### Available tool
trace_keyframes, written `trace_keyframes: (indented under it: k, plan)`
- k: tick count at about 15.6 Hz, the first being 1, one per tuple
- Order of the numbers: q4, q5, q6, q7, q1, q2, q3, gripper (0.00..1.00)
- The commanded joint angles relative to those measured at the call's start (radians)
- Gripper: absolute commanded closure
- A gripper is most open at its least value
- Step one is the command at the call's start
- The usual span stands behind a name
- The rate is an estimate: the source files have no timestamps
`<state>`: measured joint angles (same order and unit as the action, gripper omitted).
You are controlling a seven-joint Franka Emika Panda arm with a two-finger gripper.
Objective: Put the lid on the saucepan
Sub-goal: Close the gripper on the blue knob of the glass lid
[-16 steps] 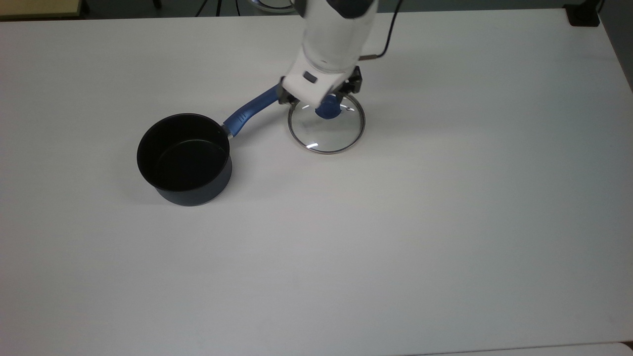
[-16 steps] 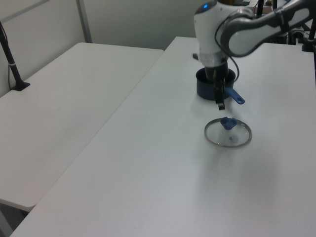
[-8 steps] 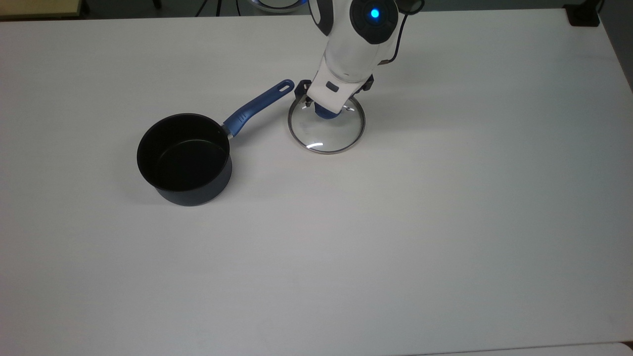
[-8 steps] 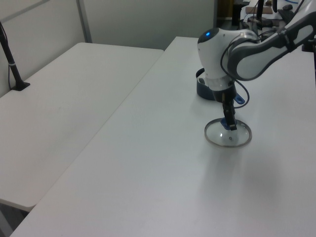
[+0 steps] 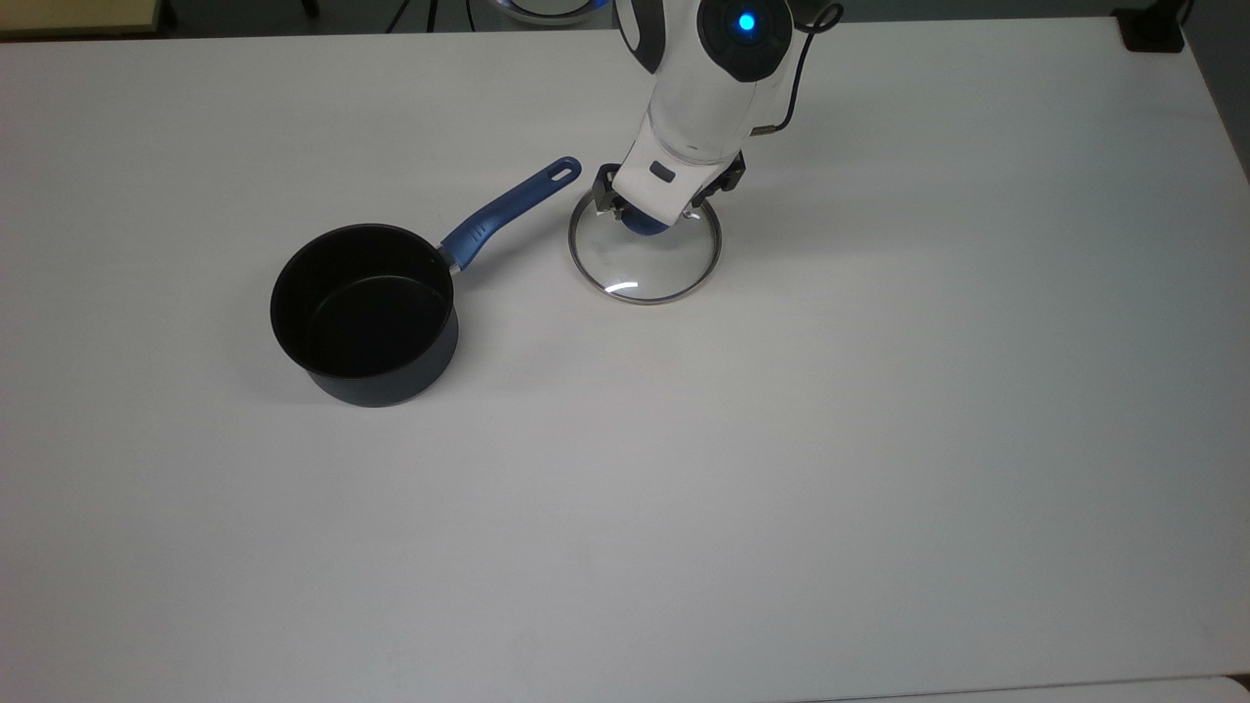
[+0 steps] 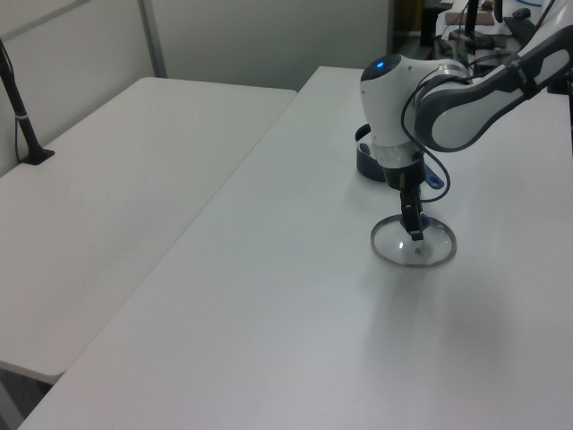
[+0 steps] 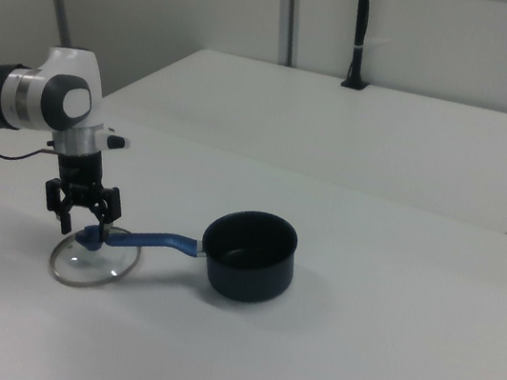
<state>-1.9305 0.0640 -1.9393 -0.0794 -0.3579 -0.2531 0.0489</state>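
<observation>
The lid (image 5: 645,262) lies flat on the white table (image 5: 781,469), a clear glass disc with a metal rim and a blue knob (image 5: 640,224). My gripper (image 5: 652,209) is low over that knob, open, one finger on either side of it. The right view shows the gripper (image 7: 84,223) straddling the knob (image 7: 90,239), and the left view has the gripper (image 6: 414,231) down at the lid (image 6: 414,245). The saucepan (image 5: 363,312) stands upright at the top view's left of the lid, its blue handle (image 5: 508,207) pointing toward the lid. My arm partly hides the saucepan (image 6: 367,161) in the left view.
A black cable (image 5: 791,78) runs from my wrist toward the table's far edge. A dark object (image 5: 1152,29) sits at the top view's upper right corner. A second white table (image 6: 134,179) with a clamped black post (image 6: 20,112) stands alongside.
My gripper has moved from over the handle's end to the lid's knob and has come down around it. The handle's end is uncovered. Lid and saucepan have not moved.
</observation>
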Motion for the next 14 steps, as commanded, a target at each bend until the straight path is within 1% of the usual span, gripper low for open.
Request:
trace_keyframes:
  k: [1,3,4,8,10,12,14]
  plan:
    - [-0.024,0.008,-0.050,-0.043,-0.006,0.012,-0.001,0.16]
    - [-0.021,0.007,-0.050,-0.045,-0.004,0.012,-0.001,0.19]
    - [-0.019,0.008,-0.052,-0.045,-0.003,0.011,0.000,0.22]
    - [-0.019,0.008,-0.076,-0.048,-0.003,-0.002,-0.001,0.26]
    - [-0.019,0.008,-0.102,-0.077,0.002,-0.008,0.000,0.30]
    - [-0.018,0.008,-0.102,-0.083,0.005,-0.005,0.000,0.34]
    - [-0.018,0.008,-0.102,-0.083,0.011,-0.005,-0.001,0.40]
